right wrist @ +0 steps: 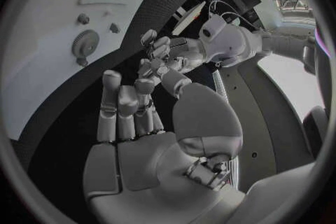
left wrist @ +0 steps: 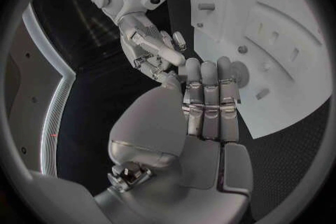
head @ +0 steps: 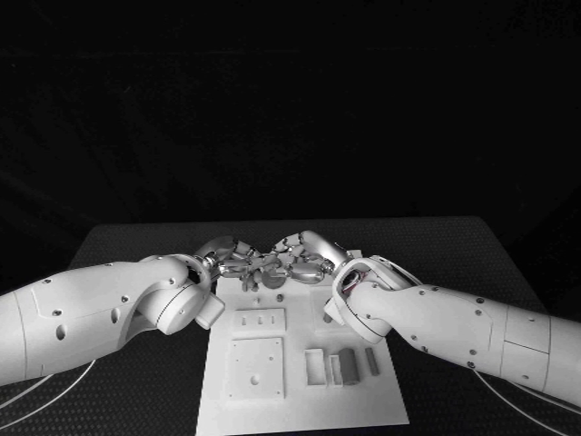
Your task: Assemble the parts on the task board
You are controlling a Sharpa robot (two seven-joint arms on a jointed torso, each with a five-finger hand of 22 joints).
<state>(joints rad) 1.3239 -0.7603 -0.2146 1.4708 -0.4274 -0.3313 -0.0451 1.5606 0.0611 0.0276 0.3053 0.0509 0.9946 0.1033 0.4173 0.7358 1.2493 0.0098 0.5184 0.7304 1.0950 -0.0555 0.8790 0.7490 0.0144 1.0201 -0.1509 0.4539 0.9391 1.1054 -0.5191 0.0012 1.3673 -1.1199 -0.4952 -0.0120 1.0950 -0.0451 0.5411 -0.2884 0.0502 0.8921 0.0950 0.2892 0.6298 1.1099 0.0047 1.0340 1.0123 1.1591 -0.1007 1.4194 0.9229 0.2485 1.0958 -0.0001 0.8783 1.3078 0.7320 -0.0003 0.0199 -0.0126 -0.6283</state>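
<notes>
On the black tabletop [head: 133, 238] lies the white task board [head: 304, 400], with grey bar-shaped parts [head: 340, 365] at its near right. Farther back a small gear [right wrist: 85, 43] sits on the board's far end. Above that end the left hand [head: 233, 261] and right hand [head: 304, 259] hover close together, fingers curled, grasping nothing.
</notes>
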